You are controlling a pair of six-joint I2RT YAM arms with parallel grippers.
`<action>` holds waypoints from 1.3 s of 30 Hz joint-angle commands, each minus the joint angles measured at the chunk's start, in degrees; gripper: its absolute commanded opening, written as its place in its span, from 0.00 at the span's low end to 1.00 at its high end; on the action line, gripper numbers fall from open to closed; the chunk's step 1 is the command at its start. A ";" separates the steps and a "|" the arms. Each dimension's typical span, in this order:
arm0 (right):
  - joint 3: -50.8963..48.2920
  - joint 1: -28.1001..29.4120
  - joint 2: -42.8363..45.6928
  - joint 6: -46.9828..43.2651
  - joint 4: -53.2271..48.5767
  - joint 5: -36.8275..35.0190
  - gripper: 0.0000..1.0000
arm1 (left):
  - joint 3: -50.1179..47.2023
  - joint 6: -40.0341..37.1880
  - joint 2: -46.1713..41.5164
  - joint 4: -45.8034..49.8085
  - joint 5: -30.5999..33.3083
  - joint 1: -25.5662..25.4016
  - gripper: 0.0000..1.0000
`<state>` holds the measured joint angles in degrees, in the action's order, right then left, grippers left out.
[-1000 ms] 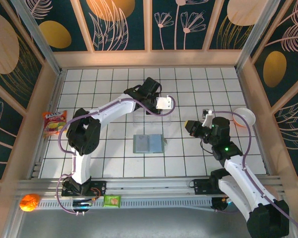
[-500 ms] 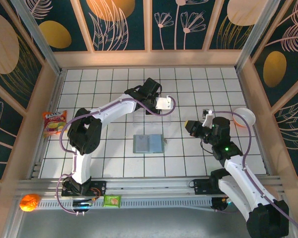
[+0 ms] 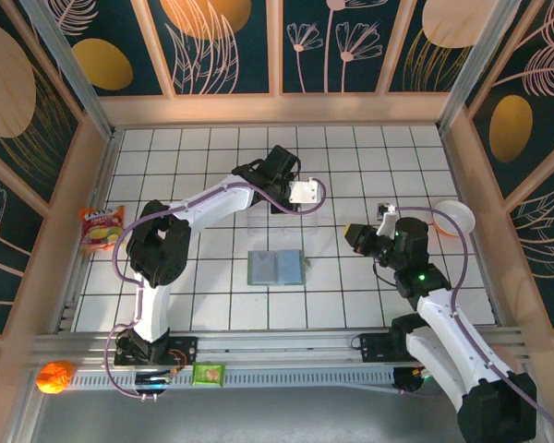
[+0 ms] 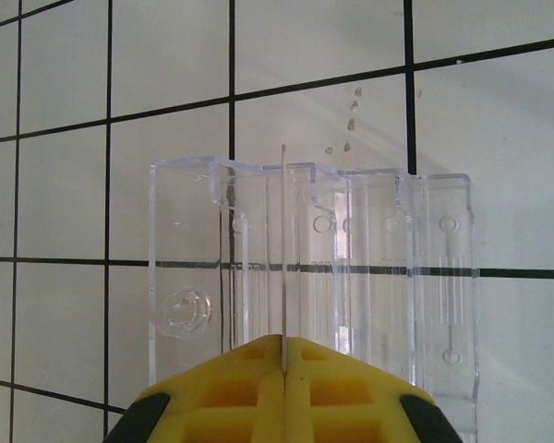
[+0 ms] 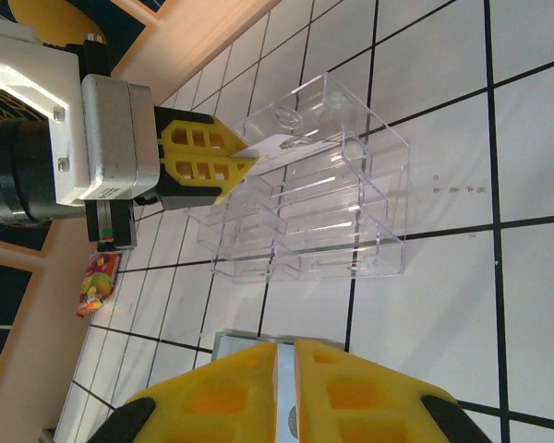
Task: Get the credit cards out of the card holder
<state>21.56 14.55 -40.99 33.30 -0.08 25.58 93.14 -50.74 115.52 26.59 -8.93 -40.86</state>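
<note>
White credit card [image 4: 283, 240], edge-on and clenched in the left tool [image 4: 284, 345], hangs directly over the clear rack [image 4: 425, 277], parallel to its slots. Whether the right tool [image 5: 285, 351] grips anything, I cannot tell.

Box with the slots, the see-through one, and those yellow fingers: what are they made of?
The box looks like clear hard plastic, glossy: floor lines show through it and its edges glint. The left gripper's fingers look like matte yellow plastic with moulded hollows; whether hard or rubbery, the look leaves open.
</note>
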 commanded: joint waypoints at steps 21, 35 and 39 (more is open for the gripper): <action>1.11 -1.09 0.36 -0.39 0.34 1.04 0.15 | 0.73 4.66 1.47 -0.73 -0.80 0.34 0.00; 0.94 -1.30 0.39 0.01 0.78 1.66 0.16 | 2.51 9.04 0.67 -5.60 4.46 0.29 0.24; 0.94 -1.29 0.29 0.27 0.76 1.49 0.19 | 3.12 11.74 -0.29 -9.20 5.62 0.30 0.28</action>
<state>21.56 13.80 -40.99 33.36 -0.05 26.09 94.54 -41.63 116.01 21.12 -4.93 -40.86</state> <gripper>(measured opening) 0.187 0.273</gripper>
